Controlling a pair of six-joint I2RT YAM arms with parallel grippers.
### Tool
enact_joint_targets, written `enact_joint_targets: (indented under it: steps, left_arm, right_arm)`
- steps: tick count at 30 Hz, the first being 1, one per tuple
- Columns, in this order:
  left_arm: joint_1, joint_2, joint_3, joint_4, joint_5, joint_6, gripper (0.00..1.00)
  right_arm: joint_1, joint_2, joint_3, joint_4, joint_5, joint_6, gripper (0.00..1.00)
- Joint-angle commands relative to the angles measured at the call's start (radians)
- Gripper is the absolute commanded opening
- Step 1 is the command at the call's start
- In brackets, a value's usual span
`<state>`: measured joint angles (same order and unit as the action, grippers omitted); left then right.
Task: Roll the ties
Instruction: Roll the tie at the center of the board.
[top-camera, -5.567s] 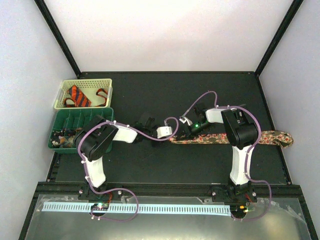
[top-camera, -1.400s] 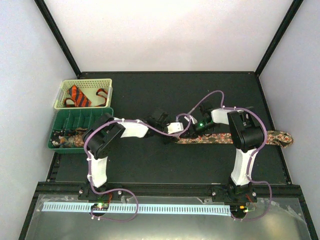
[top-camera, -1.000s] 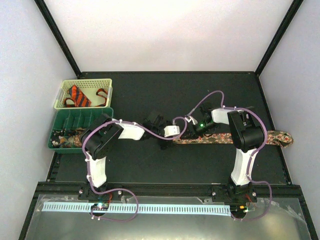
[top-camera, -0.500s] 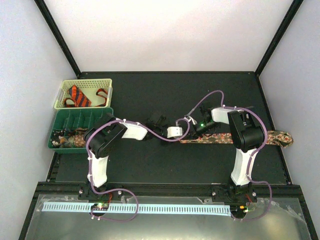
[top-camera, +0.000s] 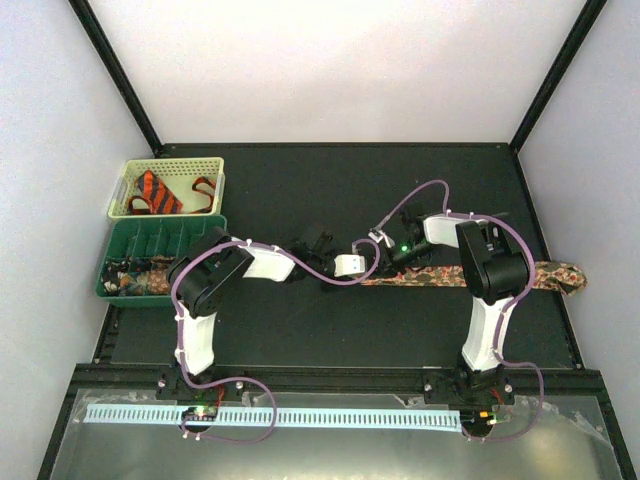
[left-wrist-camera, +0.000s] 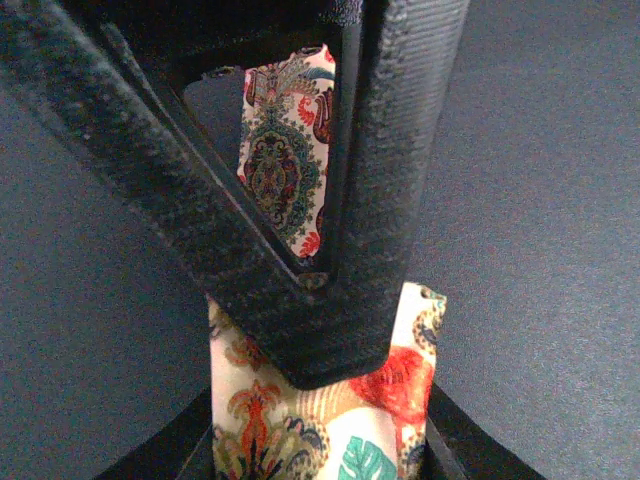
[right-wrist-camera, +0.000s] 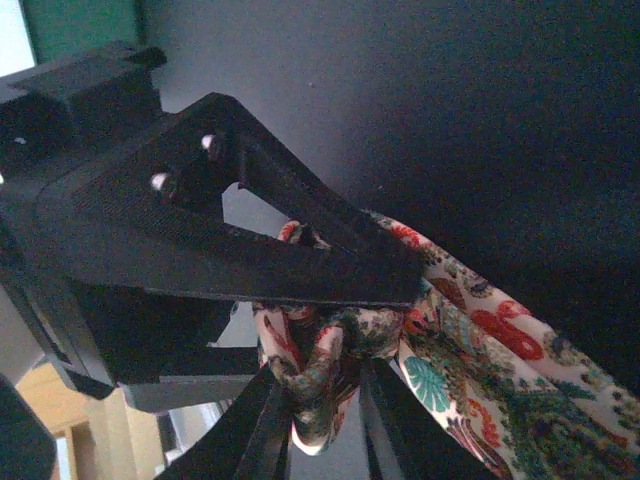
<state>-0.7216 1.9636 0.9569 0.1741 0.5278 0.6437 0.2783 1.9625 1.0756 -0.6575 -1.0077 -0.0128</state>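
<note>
Brown speckled tie (left-wrist-camera: 330, 425) is pinched by left gripper (left-wrist-camera: 315, 290) and right gripper (right-wrist-camera: 335, 330).

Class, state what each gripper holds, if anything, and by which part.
Both hold the speckled tie: left gripper pinches it near one end; right gripper clamps bunched fabric just beyond.

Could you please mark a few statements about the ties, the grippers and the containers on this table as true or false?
1. The orange striped tie lies in the yellow basket. True.
2. The patterned tie is fully rolled into a coil. False: most of it lies stretched out flat on the table.
3. The left gripper and the right gripper are both shut on the patterned tie. True.
4. The green tray stands at the table's right edge. False: it is at the left, next to the yellow basket.
</note>
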Motion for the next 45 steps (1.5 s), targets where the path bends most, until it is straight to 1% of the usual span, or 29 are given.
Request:
enact_joint_targets:
  steps: [1, 3, 4, 6, 11, 13, 16, 18, 20, 23, 26, 32, 34, 35, 38, 42, 45]
  left_arm:
    - [-0.001, 0.008, -0.029, -0.060, -0.063, 0.015, 0.34]
    - [-0.001, 0.009, -0.027, -0.061, -0.065, 0.008, 0.34]
    - [-0.001, 0.009, -0.027, -0.062, -0.065, 0.005, 0.34]
    - [-0.001, 0.009, -0.031, -0.064, -0.065, 0.000, 0.34]
    - [0.008, 0.003, -0.040, -0.061, -0.061, -0.037, 0.35]
    - [0.023, -0.013, -0.054, -0.042, -0.012, -0.057, 0.40]
    - [0.038, -0.053, -0.105, 0.032, 0.062, -0.075, 0.54]
    - [0.041, -0.072, -0.136, 0.086, 0.106, -0.083, 0.61]
    - [0.042, -0.075, -0.163, 0.146, 0.119, -0.098, 0.65]
    - [0.048, -0.051, -0.175, 0.208, 0.112, -0.136, 0.67]
    - [0.053, -0.016, -0.179, 0.290, 0.096, -0.179, 0.67]
    - [0.054, 0.040, -0.185, 0.416, 0.087, -0.234, 0.61]
    - [0.054, 0.038, -0.189, 0.432, 0.094, -0.236, 0.56]
    - [0.054, 0.032, -0.193, 0.440, 0.104, -0.234, 0.52]
    - [0.052, -0.010, -0.199, 0.443, 0.157, -0.230, 0.43]
    - [0.028, -0.069, -0.183, 0.443, 0.194, -0.263, 0.40]
    - [0.000, -0.062, -0.142, 0.444, 0.186, -0.298, 0.40]
  right_arm:
    - [-0.010, -0.023, 0.001, 0.027, 0.011, 0.014, 0.16]
    - [-0.010, -0.023, -0.001, 0.027, 0.023, 0.014, 0.06]
    - [-0.011, -0.024, -0.002, 0.026, 0.036, 0.014, 0.03]
    - [-0.022, -0.024, -0.001, 0.022, 0.054, 0.014, 0.02]
    - [-0.030, 0.007, 0.007, -0.022, 0.113, -0.032, 0.02]
    - [-0.028, 0.025, 0.000, -0.020, 0.133, -0.040, 0.02]
    - [-0.028, 0.053, 0.008, -0.016, 0.157, -0.047, 0.02]
    - [-0.027, 0.069, 0.014, -0.009, 0.165, -0.043, 0.02]
    - [-0.027, 0.083, 0.020, -0.005, 0.178, -0.041, 0.02]
    - [-0.028, 0.097, 0.024, -0.011, 0.198, -0.047, 0.02]
    - [-0.028, 0.100, 0.021, -0.012, 0.207, -0.050, 0.02]
    - [-0.027, 0.103, 0.015, -0.021, 0.221, -0.067, 0.02]
    - [-0.027, 0.106, 0.011, -0.021, 0.224, -0.071, 0.02]
    - [-0.027, 0.107, 0.009, -0.021, 0.224, -0.072, 0.02]
    - [-0.027, 0.110, 0.001, -0.016, 0.226, -0.073, 0.02]
    - [-0.027, 0.115, 0.001, -0.013, 0.224, -0.073, 0.02]
    - [-0.028, 0.116, -0.001, -0.012, 0.220, -0.071, 0.02]
